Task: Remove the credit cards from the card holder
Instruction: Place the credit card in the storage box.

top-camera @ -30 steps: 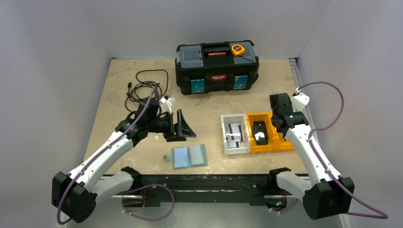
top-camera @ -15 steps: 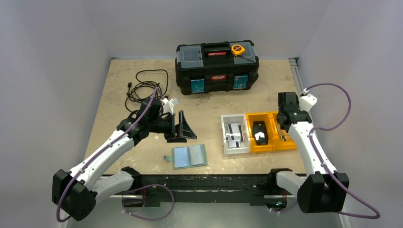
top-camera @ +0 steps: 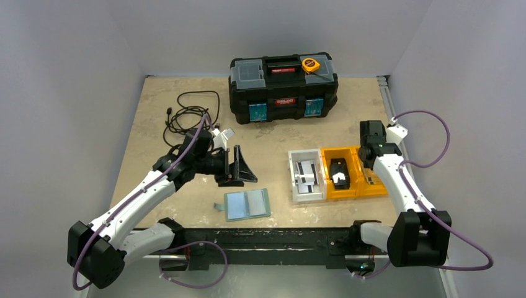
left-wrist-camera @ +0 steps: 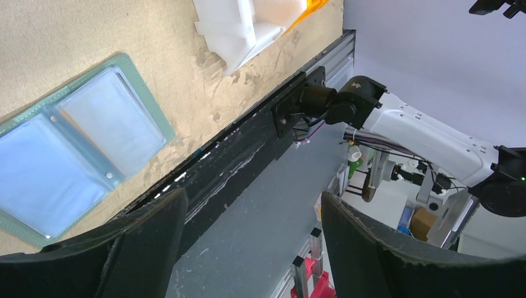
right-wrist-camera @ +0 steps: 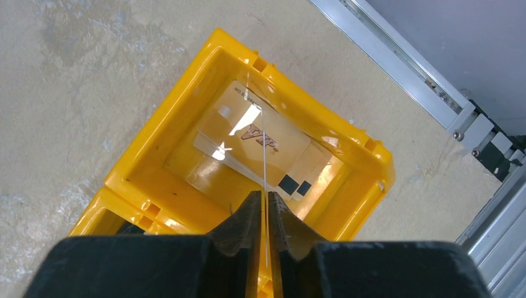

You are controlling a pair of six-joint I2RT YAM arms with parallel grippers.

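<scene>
The card holder (top-camera: 247,203) lies open on the table near the front edge, teal with pale blue pockets; it also shows in the left wrist view (left-wrist-camera: 74,155). My left gripper (top-camera: 239,164) (left-wrist-camera: 253,195) hangs open above the table just behind it, holding nothing. My right gripper (top-camera: 372,155) (right-wrist-camera: 265,202) points down over the right compartment of the orange bin (top-camera: 356,189) (right-wrist-camera: 149,149). Its jaws are all but closed on a thin credit card (right-wrist-camera: 264,155) seen edge-on. A tan-orange credit card (right-wrist-camera: 260,139) lies flat on that compartment's floor.
A white bin (top-camera: 307,176) adjoins the orange bin, whose left compartment holds a black object (top-camera: 338,174). A black toolbox (top-camera: 283,87) with a yellow tape measure (top-camera: 310,64) stands at the back. A coiled black cable (top-camera: 189,115) lies back left. A metal rail (right-wrist-camera: 403,68) runs along the right edge.
My right gripper has lowered slightly over the orange bin. The left arm and the card holder have not moved.
</scene>
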